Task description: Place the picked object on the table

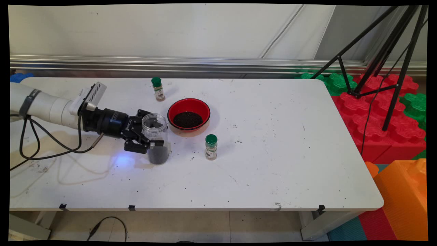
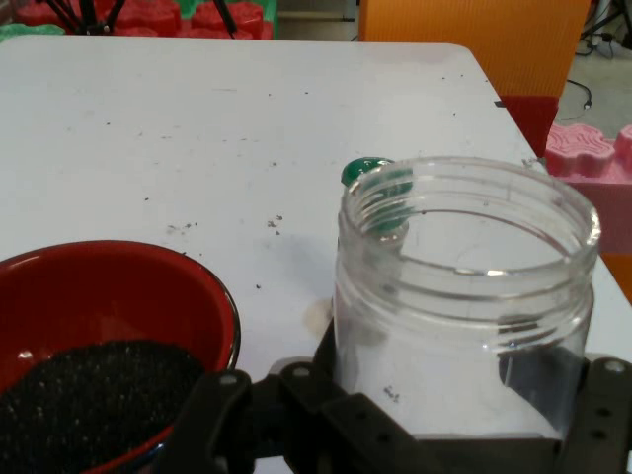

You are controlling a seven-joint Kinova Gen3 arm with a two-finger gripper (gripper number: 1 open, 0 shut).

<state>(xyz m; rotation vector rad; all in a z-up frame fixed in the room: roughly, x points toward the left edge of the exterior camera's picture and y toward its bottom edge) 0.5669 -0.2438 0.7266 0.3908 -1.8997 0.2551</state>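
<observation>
**Jar held in the gripper beside the red bowl**

Left of the table's middle, gripper point(image 1: 150, 133) reaching in level from the left, jaws pinching the clear plastic jar point(image 1: 156, 138) at mid-height, one finger on its far side, one on its near side. Jar upright, lidless, mouth open upward, a dark grainy fill in its lower part; base seems to rest on the table point(image 1: 266, 171), though not certain. Held from the side, probably so the open mouth stays clear and level.

Just right of the jar and a little farther back, a red bowl point(image 1: 188, 117) with the same dark grains inside, close but apart from the jar. Beyond the bowl's left, a small green-capped spice bottle point(image 1: 158, 89), upright. Nearer and right of the bowl, a second green-capped bottle point(image 1: 211, 147), also upright, seen through the jar's rim in the hand view. Dark specks scattered around the bowl.
</observation>
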